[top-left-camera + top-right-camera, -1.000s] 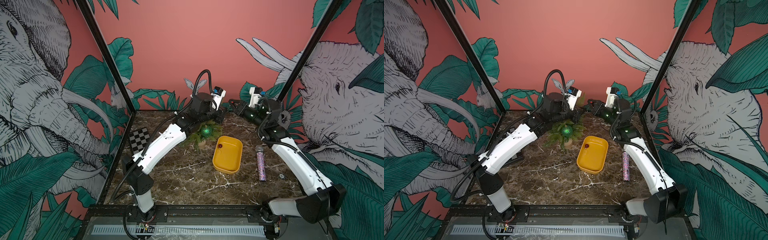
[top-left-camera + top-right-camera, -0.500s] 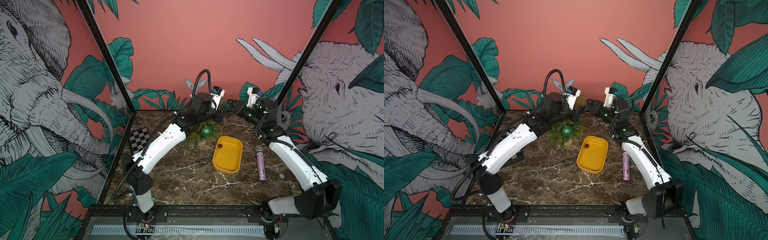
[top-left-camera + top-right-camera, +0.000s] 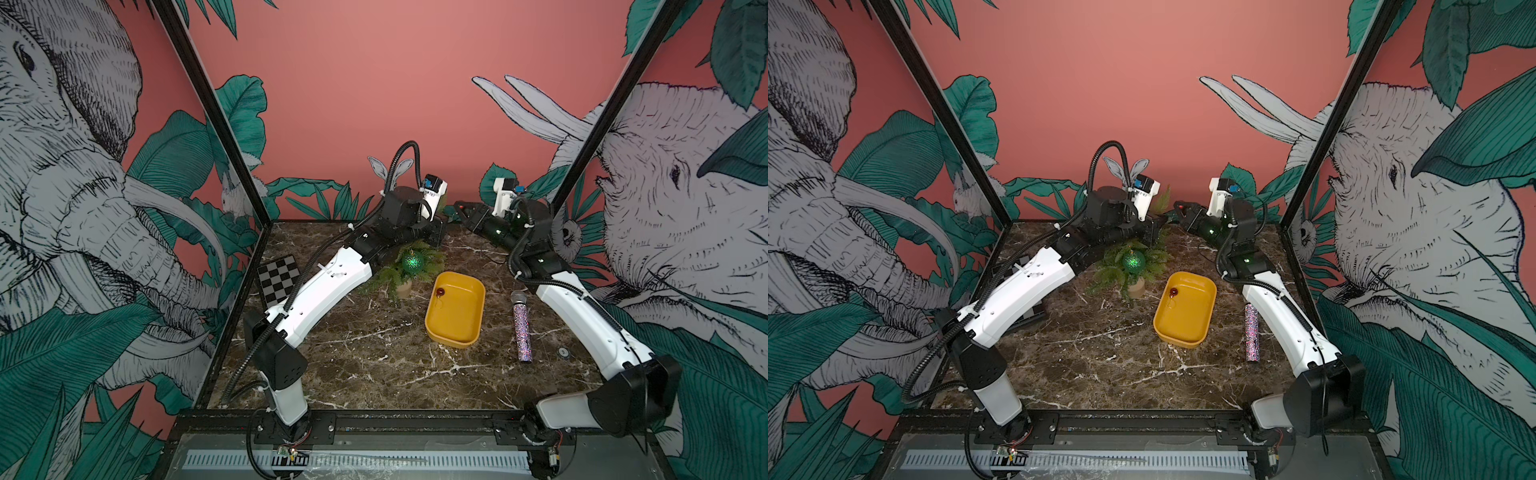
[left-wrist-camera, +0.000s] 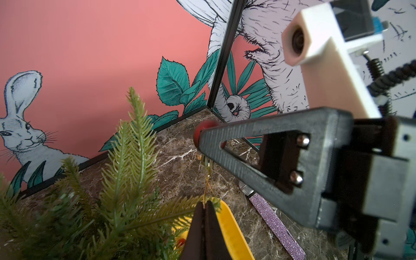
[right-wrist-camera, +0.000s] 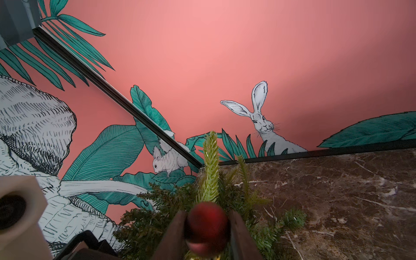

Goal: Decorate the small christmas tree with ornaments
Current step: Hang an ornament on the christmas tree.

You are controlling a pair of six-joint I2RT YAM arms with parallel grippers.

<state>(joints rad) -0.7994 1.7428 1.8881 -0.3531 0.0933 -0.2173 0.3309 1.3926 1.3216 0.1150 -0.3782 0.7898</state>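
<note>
Right jaws clamped on a small red ball (image 5: 207, 225) — left jaws pinched together on its string loop (image 4: 208, 180). Small christmas tree (image 3: 399, 276) right beneath, green glitter ball (image 3: 412, 262) hung on it, partly hidden by the left arm (image 3: 332, 282). Yellow tray (image 3: 457, 328), glitter microphone (image 3: 521, 328) well clear.

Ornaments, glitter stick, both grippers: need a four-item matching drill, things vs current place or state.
Things:
1. green ball
2. glitter stick
3. right gripper
4. left gripper

Places or states:
a. pinching the red ball by its string loop
b. hanging on the small christmas tree
c. lying on the table beside the yellow tray
d. shut on the red ball

Pairs: 1-b, 2-c, 3-d, 4-a.
</note>
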